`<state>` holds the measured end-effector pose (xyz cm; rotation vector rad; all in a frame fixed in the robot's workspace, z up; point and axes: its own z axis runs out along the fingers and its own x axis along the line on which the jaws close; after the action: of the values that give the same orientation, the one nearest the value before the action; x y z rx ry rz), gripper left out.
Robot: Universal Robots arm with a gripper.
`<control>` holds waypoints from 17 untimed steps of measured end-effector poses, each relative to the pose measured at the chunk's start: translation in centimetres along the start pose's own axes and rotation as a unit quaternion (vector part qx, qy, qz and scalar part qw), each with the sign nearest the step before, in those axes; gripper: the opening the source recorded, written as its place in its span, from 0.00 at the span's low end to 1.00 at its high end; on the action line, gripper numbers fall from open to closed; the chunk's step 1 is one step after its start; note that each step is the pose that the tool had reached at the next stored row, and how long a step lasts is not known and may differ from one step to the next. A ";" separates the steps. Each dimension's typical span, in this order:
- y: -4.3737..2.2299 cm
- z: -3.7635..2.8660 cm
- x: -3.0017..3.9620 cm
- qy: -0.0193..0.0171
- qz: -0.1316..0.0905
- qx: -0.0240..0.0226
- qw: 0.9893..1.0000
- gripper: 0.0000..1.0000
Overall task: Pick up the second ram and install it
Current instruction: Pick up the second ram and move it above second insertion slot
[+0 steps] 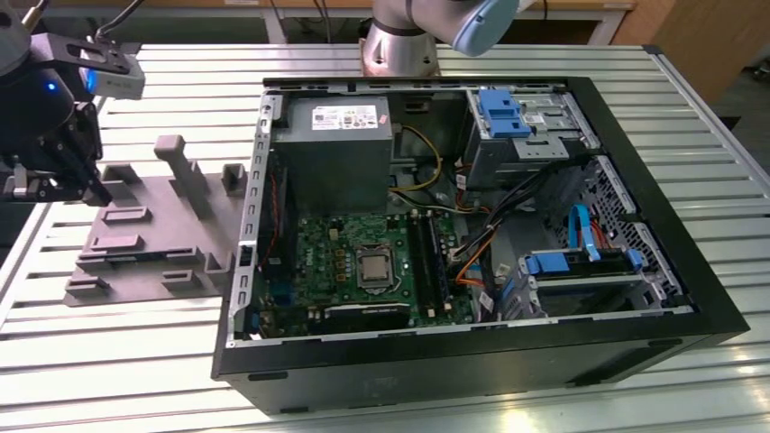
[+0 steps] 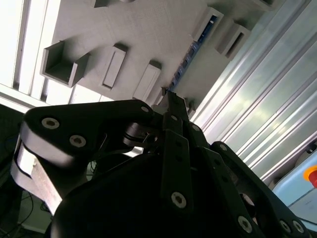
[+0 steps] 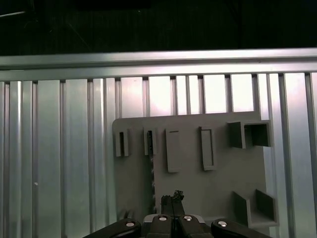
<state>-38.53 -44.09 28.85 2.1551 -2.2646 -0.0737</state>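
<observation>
The second ram, a thin, near-black memory stick (image 3: 151, 168), stands on its long edge in a narrow slot of the grey plastic tray with raised pockets (image 3: 198, 188). In the second wrist view it shows as a slim strip with bluish marks (image 2: 191, 49) sunk into the same tray (image 2: 148, 25).

The black claw (image 3: 172, 197) hangs over the tray just beside that slot, apart from the stick. In both wrist views its two fingers are drawn together at the tips (image 2: 169, 95), with no gap and nothing between them.

In the exterior view the claw (image 1: 87, 188) is over the tray's edge on the exterior view's left, and the tray (image 1: 157, 234) lies flat on the ribbed aluminium tabletop (image 1: 121, 361).

Just beside the tray, toward the exterior view's right, lies the open black computer case (image 1: 481, 370) on its side. Inside it are a green motherboard (image 1: 349, 244) and a grey power-supply box (image 1: 331, 144).
</observation>
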 end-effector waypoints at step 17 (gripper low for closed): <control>-0.05 0.99 0.05 0.000 0.000 0.000 1.000 0.11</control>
<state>-38.53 -44.12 27.86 2.1555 -2.2642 -0.0737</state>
